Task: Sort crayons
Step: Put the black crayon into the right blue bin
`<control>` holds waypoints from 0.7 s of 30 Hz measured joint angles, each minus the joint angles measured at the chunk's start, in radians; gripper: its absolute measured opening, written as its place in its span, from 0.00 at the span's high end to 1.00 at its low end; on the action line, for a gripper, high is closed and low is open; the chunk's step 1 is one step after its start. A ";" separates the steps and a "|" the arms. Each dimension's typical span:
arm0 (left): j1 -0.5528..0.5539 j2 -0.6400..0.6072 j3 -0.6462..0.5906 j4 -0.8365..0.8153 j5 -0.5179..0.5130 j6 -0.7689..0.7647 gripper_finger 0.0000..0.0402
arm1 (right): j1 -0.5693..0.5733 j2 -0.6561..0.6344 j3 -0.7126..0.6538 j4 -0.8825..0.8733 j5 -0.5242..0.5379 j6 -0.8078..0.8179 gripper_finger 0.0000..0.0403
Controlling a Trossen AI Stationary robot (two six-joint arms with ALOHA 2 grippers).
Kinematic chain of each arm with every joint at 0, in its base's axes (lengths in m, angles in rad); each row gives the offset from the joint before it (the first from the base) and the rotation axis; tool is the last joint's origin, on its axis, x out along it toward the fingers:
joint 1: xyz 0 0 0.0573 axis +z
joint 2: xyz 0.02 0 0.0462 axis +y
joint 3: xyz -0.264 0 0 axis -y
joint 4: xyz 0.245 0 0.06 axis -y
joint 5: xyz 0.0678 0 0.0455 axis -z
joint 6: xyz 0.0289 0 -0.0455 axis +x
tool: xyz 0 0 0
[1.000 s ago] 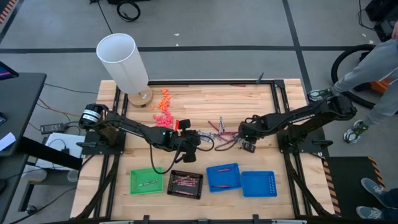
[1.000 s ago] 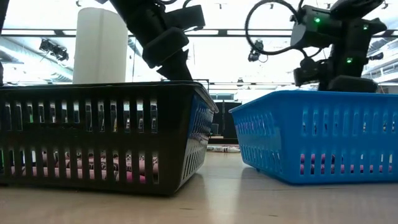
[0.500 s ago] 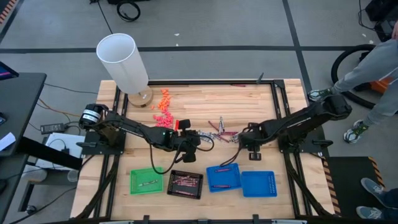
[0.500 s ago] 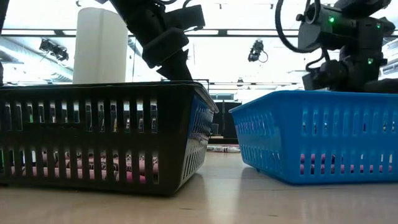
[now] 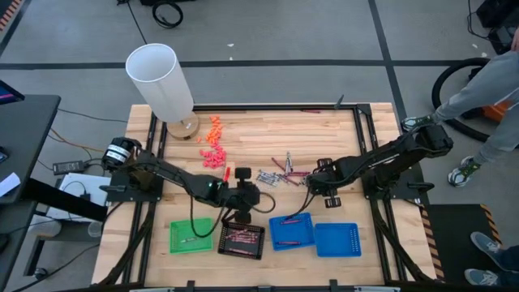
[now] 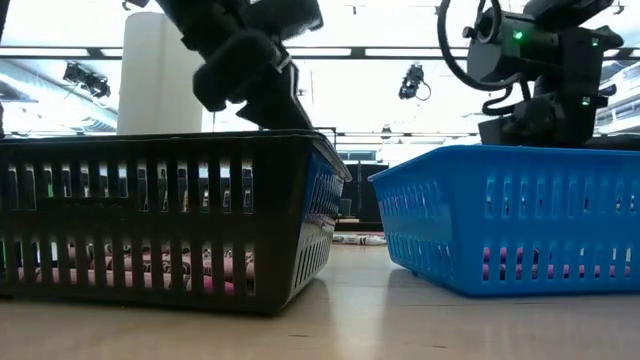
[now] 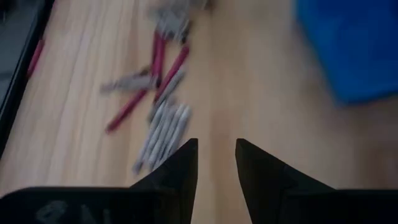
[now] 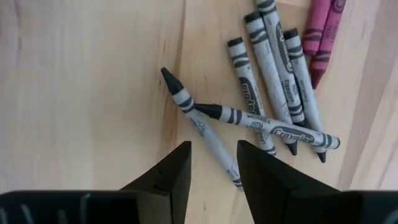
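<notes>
Sorting is partly done, by my read. Four trays sit along the near edge: green tray (image 5: 190,236) holds one stick, black tray (image 5: 242,240) several pinkish ones, one blue tray (image 5: 292,231) a few, the right blue tray (image 5: 337,240) looks bare. A loose cluster of crayons (image 5: 280,173) lies mid-tabletop (image 5: 268,130), grey and maroon. Left hand (image 7: 216,163) over the black tray's far edge, fingers slightly apart, nothing held. Right hand (image 8: 212,163) hovers over grey crayons, fingers parted, empty.
</notes>
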 joint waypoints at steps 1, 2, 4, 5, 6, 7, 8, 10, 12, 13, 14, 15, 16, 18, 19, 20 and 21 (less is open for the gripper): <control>-0.009 0.000 -0.009 0.057 0.005 0.017 0.70 | -0.010 0.000 0.000 0.001 -0.008 -0.011 0.65; -0.016 0.000 -0.014 0.103 0.013 0.029 0.70 | -0.020 0.000 0.000 0.001 -0.020 -0.016 0.65; -0.031 -0.013 -0.016 0.138 0.023 0.049 0.70 | -0.038 0.000 0.000 0.002 -0.025 -0.020 0.65; -0.039 -0.022 -0.017 0.154 0.023 0.056 0.70 | -0.043 0.000 0.000 0.004 -0.030 -0.021 0.65; -0.046 -0.034 -0.016 0.173 0.022 0.067 0.70 | -0.049 0.000 0.000 0.004 -0.041 -0.024 0.65; -0.055 -0.053 -0.016 0.172 0.022 0.076 0.70 | -0.055 0.000 0.000 0.004 -0.054 -0.028 0.65; -0.065 -0.073 -0.017 0.173 0.021 0.084 0.70 | -0.058 0.000 -0.001 0.005 -0.066 -0.028 0.65; -0.085 -0.113 -0.015 0.187 0.022 0.101 0.70 | -0.058 0.000 -0.001 0.008 -0.077 -0.028 0.65; -0.109 -0.158 -0.016 0.180 0.022 0.128 0.70 | -0.056 0.000 -0.001 0.007 -0.082 -0.032 0.66; -0.120 -0.178 -0.016 0.184 0.022 0.147 0.70 | -0.056 0.000 -0.001 0.007 -0.083 -0.035 0.66; -0.130 -0.198 -0.016 0.182 0.023 0.169 0.70 | -0.056 0.000 -0.001 0.009 -0.086 -0.037 0.66; -0.142 -0.219 -0.019 0.175 0.036 0.189 0.70 | -0.056 0.001 -0.001 0.012 -0.089 -0.038 0.65; -0.152 -0.241 -0.032 0.176 0.064 0.205 0.70 | -0.056 0.005 -0.003 0.020 -0.089 -0.037 0.65; -0.168 -0.273 -0.069 0.201 0.120 0.205 0.70 | -0.059 0.019 -0.009 0.033 -0.096 -0.036 0.65; -0.176 -0.287 -0.096 0.225 0.142 0.198 0.70 | -0.060 0.032 -0.011 0.035 -0.101 -0.036 0.65; -0.184 -0.298 -0.127 0.254 0.156 0.182 0.70 | -0.060 0.048 -0.011 0.037 -0.103 -0.032 0.66; -0.190 -0.304 -0.160 0.294 0.161 0.168 0.70 | -0.060 0.062 -0.009 0.038 -0.104 -0.030 0.66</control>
